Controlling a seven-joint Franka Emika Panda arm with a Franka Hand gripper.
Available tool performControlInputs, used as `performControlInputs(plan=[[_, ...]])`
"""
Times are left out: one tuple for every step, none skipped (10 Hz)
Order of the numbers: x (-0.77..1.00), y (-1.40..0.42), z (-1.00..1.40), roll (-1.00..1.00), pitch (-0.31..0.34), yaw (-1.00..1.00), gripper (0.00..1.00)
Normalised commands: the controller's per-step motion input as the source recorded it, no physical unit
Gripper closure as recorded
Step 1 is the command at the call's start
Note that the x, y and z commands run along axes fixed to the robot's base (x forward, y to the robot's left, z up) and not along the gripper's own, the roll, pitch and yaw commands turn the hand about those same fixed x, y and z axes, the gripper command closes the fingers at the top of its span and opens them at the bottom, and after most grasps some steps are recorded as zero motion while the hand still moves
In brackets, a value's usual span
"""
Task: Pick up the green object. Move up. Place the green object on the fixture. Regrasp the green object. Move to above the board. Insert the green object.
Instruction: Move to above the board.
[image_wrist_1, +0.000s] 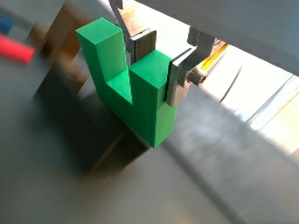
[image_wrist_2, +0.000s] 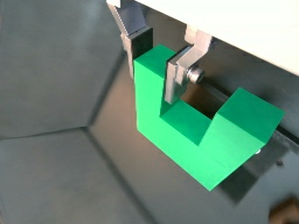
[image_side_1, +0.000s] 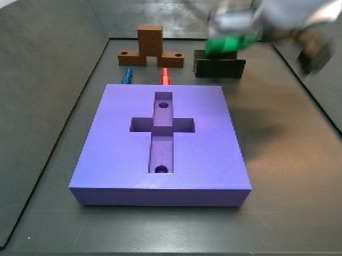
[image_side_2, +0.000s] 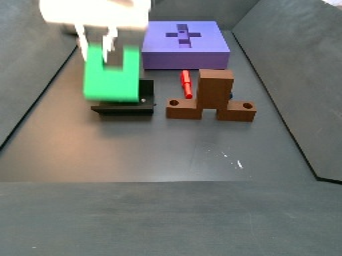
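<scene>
The green object (image_wrist_1: 105, 48) is a bright green U-shaped block. My gripper (image_wrist_1: 162, 77) grips one of its legs, with a silver finger (image_wrist_1: 181, 79) flat against the leg's side. Both wrist views show this (image_wrist_2: 156, 74), with the block's other leg (image_wrist_2: 251, 114) sticking out free. In both side views the gripper (image_side_2: 112, 55) (image_side_1: 234, 30) holds the green object (image_side_2: 114, 82) (image_side_1: 230, 43) in the air above the dark fixture (image_side_2: 120, 110) (image_side_1: 221, 68). It does not rest there. The purple board (image_side_1: 120, 150) (image_side_2: 214, 45) lies apart, its cross recess bare.
A brown stepped block (image_side_2: 211, 98) (image_side_1: 150, 45) stands beside the fixture. A thin red rod (image_side_2: 186, 82) (image_side_1: 166, 73) lies between it and the board. A blue piece (image_side_1: 124, 72) lies near the rod. Dark walls (image_side_1: 54, 120) ring the floor.
</scene>
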Motion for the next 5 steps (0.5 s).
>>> performControlInputs(plan=[[-0.06,-0.03,1.4,-0.01,0.009,-0.06,1.0],[-0.06,-0.01,1.4,-0.01,0.034,-0.04,1.0],[-0.04,-0.03,1.4,-0.01,0.068,-0.03,1.0],[-0.04,-0.03,1.4,0.0,0.068,-0.03,1.0],[-0.01,-0.02,0.95,-0.01,0.076,0.0,1.0]])
